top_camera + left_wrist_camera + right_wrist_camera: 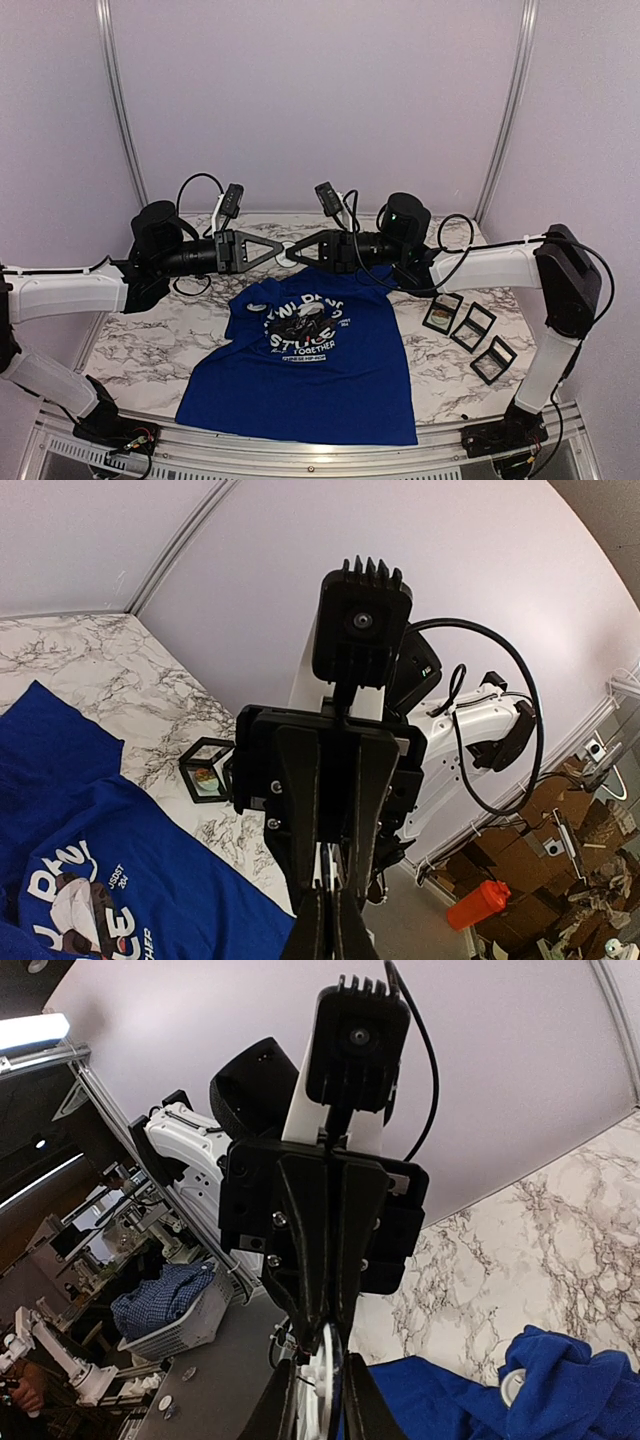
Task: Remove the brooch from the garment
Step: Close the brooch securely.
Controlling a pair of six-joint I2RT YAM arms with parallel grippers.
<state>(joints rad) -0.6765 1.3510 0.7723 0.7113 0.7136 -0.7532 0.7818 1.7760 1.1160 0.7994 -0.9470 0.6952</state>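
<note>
Brooch (325,1358): white ring between tips | left gripper (330,932): clamped on it (probably) | right gripper (325,1415): jaws slightly parted

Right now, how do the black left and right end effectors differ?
The black left end effector has fingers pressed together; the black right end effector has fingers apart either side of a small white round piece. The left reaches in from the left, the right from the right. Both lie level, tip to tip, over the collar of the royal-blue T-shirt.
</note>
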